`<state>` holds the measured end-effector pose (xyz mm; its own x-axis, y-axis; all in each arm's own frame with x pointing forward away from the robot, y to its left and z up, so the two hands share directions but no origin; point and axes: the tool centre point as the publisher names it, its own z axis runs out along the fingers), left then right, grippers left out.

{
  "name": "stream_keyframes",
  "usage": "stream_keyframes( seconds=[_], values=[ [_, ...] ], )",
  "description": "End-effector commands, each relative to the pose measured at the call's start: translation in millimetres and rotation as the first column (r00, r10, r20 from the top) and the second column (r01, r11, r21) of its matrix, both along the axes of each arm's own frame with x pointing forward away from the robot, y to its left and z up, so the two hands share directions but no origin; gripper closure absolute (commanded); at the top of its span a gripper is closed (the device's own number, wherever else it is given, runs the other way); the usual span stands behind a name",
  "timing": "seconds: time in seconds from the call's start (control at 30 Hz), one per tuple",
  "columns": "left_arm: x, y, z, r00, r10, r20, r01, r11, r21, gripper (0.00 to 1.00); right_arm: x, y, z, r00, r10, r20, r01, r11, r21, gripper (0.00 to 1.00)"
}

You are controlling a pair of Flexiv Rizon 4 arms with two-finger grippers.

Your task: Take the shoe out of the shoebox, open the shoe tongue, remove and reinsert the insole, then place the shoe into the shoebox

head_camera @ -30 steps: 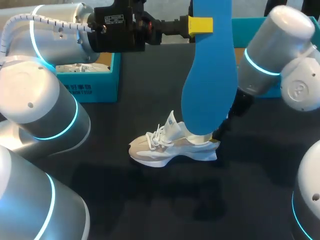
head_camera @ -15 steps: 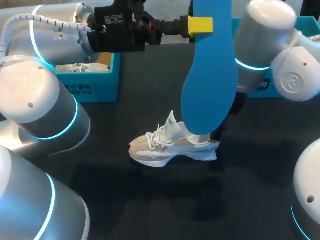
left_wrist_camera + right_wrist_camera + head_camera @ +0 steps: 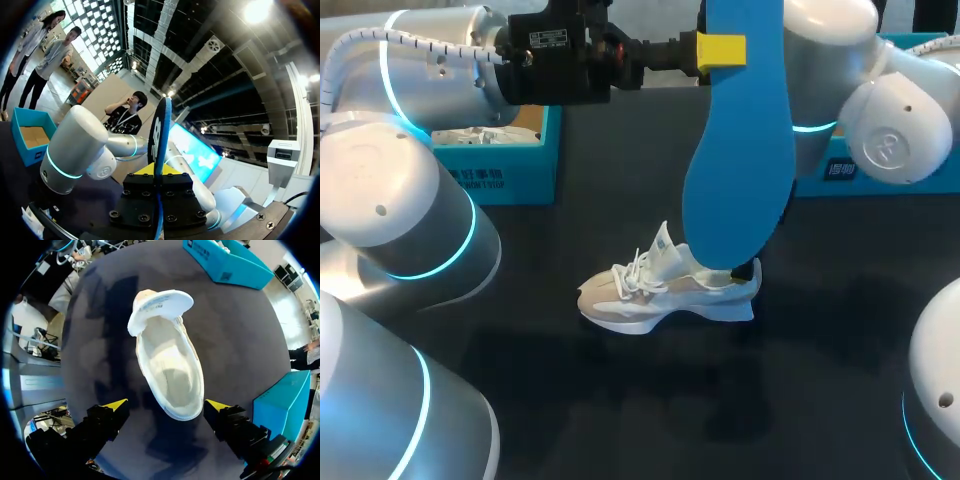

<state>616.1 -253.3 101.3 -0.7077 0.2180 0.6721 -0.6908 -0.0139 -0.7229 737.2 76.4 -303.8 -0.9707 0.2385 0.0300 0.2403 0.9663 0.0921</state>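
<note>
Swung my right arm (image 3: 865,125) in over the shoe (image 3: 665,295) mid-counter, right tool (image 3: 166,405) spread above its heel; left tool (image 3: 720,48) pinches the insole (image 3: 740,170) aloft, so reinsertion looks next: brace shoe, feed insole in toe-first.

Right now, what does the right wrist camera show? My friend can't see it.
A white and beige shoe lies on the dark table, seen from above so its inside shows, tongue pulled forward. The right gripper is open, one yellow tip to each side of the heel. Teal boxes stand farther off.
</note>
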Motion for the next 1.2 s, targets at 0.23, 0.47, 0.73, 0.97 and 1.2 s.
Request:
stream_keyframes(
  seconds=[0.23,0.47,0.73,0.97,1.2],
  values=[
    [-0.6,-0.5,-0.9,1.0,0.001,0.0,-0.001,1.0,-0.004,1.0,4.7,5.8,0.7,1.0,0.019,0.0,-0.019,0.999,-0.037,0.0],
    [-0.6,-0.5,-0.9,1.0,0.001,0.0,-0.001,1.0,-0.004,1.0,11.2,8.0,-0.3,0.998,0.06,-0.017,-0.061,0.997,-0.056,0.0],
    [-0.6,-0.5,-0.9,1.0,0.001,0.0,-0.001,1.0,-0.004,1.0,11.2,8.0,-0.3,0.998,0.06,-0.017,-0.061,0.997,-0.056,0.0],
    [-0.6,-0.5,-0.9,1.0,0.001,0.0,-0.001,1.0,-0.004,1.0,11.2,8.0,-0.3,0.998,0.06,-0.017,-0.061,0.997,-0.056,0.0],
    [-0.6,-0.5,-0.9,1.0,0.001,0.0,-0.001,1.0,-0.004,1.0,11.2,8.0,-0.3,0.998,0.06,-0.017,-0.061,0.997,-0.056,0.0]
  ],
)
